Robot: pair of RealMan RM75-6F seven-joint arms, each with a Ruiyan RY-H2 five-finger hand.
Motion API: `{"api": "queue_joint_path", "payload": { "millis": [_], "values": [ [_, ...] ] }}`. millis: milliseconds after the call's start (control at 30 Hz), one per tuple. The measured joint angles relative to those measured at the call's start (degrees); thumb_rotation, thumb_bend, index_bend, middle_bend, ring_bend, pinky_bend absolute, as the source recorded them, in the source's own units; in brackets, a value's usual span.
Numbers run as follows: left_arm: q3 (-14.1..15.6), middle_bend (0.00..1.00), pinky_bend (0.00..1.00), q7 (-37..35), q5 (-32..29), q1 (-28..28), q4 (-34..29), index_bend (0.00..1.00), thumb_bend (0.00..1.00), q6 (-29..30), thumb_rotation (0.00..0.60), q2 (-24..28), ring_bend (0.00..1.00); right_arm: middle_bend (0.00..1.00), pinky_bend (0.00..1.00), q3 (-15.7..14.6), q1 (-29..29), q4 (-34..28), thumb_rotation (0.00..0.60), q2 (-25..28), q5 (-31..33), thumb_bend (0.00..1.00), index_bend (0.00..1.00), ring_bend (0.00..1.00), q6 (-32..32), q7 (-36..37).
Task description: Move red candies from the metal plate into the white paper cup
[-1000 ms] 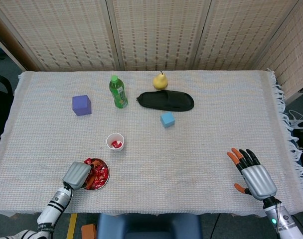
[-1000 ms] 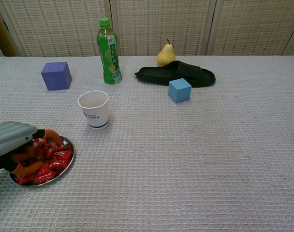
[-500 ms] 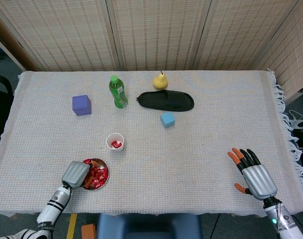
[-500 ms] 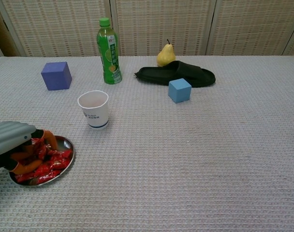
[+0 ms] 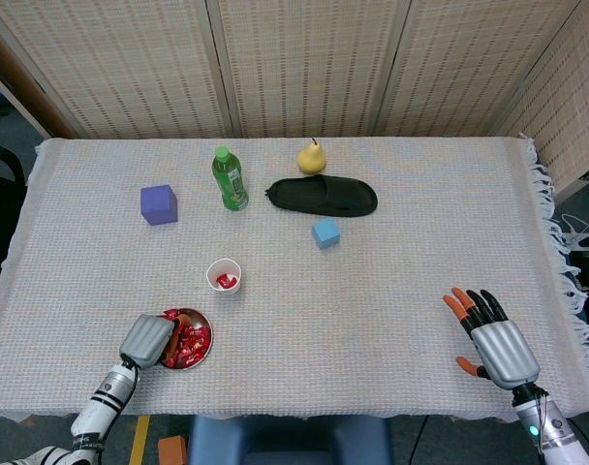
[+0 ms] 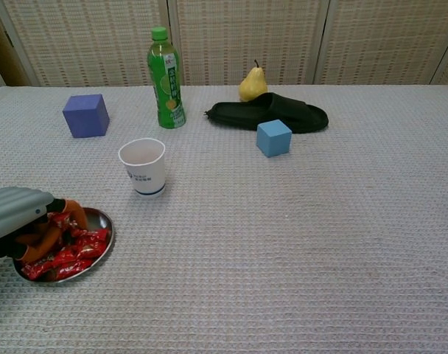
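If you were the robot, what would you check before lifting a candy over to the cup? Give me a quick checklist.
1. Left hand over the metal plate, fingers down among the red candies: ok.
2. A candy actually held in the fingers: cannot tell, the hand hides them.
3. Paper cup upright, mouth open: ok. The head view shows one candy already inside.
4. Path from plate to cup free: ok, only bare tablecloth between them.
5. Green bottle and purple cube out of the way: ok, both stand beyond the cup.
6. Right hand clear: ok, it is open at the far side of the table.
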Motion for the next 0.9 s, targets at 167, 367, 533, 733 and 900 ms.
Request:
{"api": "queue_joint_path", "payload": {
  "millis": [167, 367, 533, 733, 900],
  "values": [
    [0.1, 1.0, 1.0, -0.3, 0.4, 0.5, 0.4, 0.68, 0.8, 0.4, 0.6, -0.3, 1.0, 0.0, 0.0, 0.0, 0.0, 0.0, 0.6, 0.0, 0.0, 0.1, 0.0, 0.0, 0.0, 0.0],
    [0.1, 1.0, 1.0, -0.9, 1.3, 1.0, 0.6, 0.72, 0.82, 1.4, 0.6, -0.4, 1.0, 0.0, 0.0, 0.0, 0.0, -0.1, 0.6, 0.0, 0.0, 0.1, 0.0, 0.0, 0.0, -0.1],
    [-0.1, 1.0, 1.0, -2.0, 2.5, 1.6, 0.6, 0.75, 0.85, 3.3, 0.6, -0.4, 1.0, 0.0, 0.0, 0.0, 0.0, -0.1, 0.6, 0.1, 0.1, 0.1, 0.0, 0.0, -0.1, -0.1],
    [-0.6, 1.0, 1.0, -3.2, 3.5, 2.4, 0.8, 0.76, 0.88, 5.2, 0.6, -0.2, 1.0, 0.0, 0.0, -0.1, 0.0, -0.2, 0.6, 0.1, 0.1, 0.1, 0.0, 0.0, -0.1, -0.3],
    [-1.0, 1.0, 1.0, -3.7, 3.8, 2.6, 0.4, 0.76, 0.88, 5.5, 0.6, 0.4, 1.0, 0.0, 0.0, -0.1, 0.0, -0.3, 0.6, 0.0, 0.1, 0.1, 0.0, 0.0, -0.1, -0.3]
  ]
}}
